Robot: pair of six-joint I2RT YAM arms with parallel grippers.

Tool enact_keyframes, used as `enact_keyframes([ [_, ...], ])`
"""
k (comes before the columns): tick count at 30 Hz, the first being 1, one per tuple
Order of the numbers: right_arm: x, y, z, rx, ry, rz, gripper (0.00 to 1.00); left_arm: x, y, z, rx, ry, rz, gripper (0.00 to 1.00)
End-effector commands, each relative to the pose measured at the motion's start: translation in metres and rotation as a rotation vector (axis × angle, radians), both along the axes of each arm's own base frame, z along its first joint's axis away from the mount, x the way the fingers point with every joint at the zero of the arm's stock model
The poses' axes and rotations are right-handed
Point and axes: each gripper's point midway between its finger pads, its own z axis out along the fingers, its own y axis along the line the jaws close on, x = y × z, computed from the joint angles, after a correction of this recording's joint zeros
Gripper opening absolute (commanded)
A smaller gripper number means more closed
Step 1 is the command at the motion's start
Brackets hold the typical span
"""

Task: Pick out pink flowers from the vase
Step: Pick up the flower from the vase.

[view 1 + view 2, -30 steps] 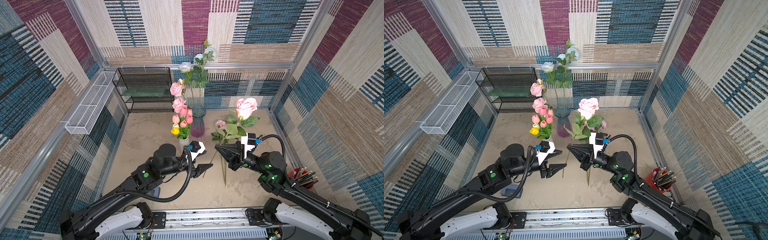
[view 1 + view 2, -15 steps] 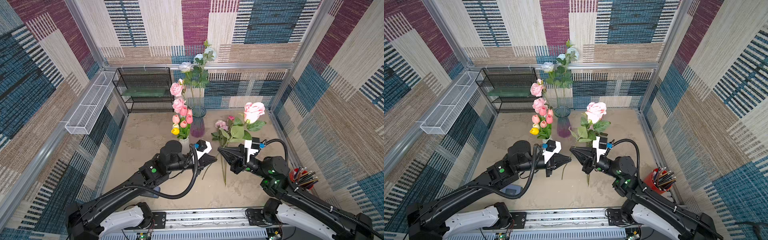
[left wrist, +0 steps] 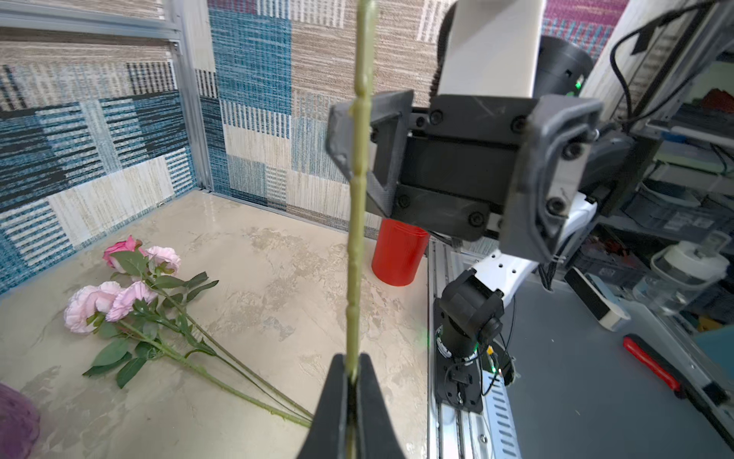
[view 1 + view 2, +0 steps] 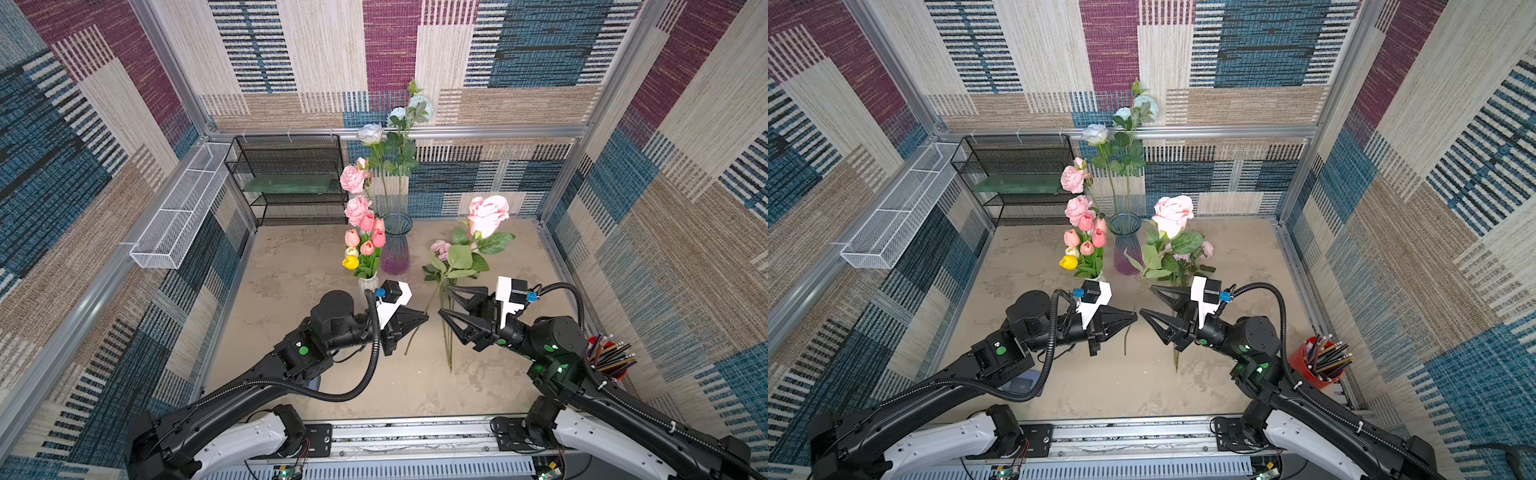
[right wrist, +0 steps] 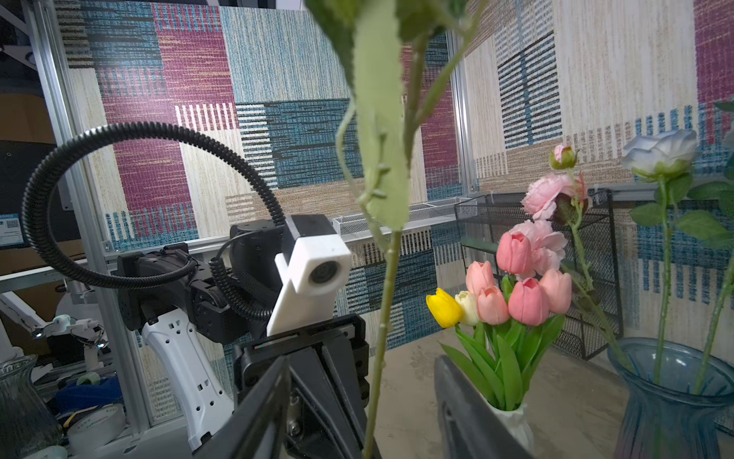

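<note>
Grips the pale-pink rose (image 4: 488, 214) by its green stem (image 3: 355, 238) in the left gripper (image 4: 424, 319), jaws clenched, bloom raised just right of the glass vase (image 4: 397, 245). Holds the right gripper (image 4: 443, 299) released, jaws spread wide either side of that stem. Leaves other pink flowers (image 3: 119, 294) lying on the table (image 4: 291, 270), two pink peonies (image 4: 357, 208) in the glass vase, pink tulips (image 4: 367, 248) in a small white vase (image 4: 368, 284).

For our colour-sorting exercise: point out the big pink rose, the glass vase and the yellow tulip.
big pink rose (image 4: 488, 212): in a top view, centre of the bloom.
glass vase (image 4: 395, 254): in a top view, purple lower wall.
yellow tulip (image 4: 350, 262): in a top view, its bloom.
</note>
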Motion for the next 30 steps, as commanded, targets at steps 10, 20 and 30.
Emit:
enact_keyframes([
  [10,-0.011,0.020,-0.049,-0.160,-0.005,0.059,0.59,0.008,0.015,0.060,-0.293,0.085,0.082,0.00],
  [20,0.021,0.036,-0.061,-0.242,0.045,-0.041,0.50,0.010,0.014,0.058,-0.332,0.164,0.081,0.00],
  [30,0.030,0.053,-0.056,-0.249,0.086,-0.028,0.06,0.012,0.016,0.048,-0.328,0.187,0.101,0.00],
])
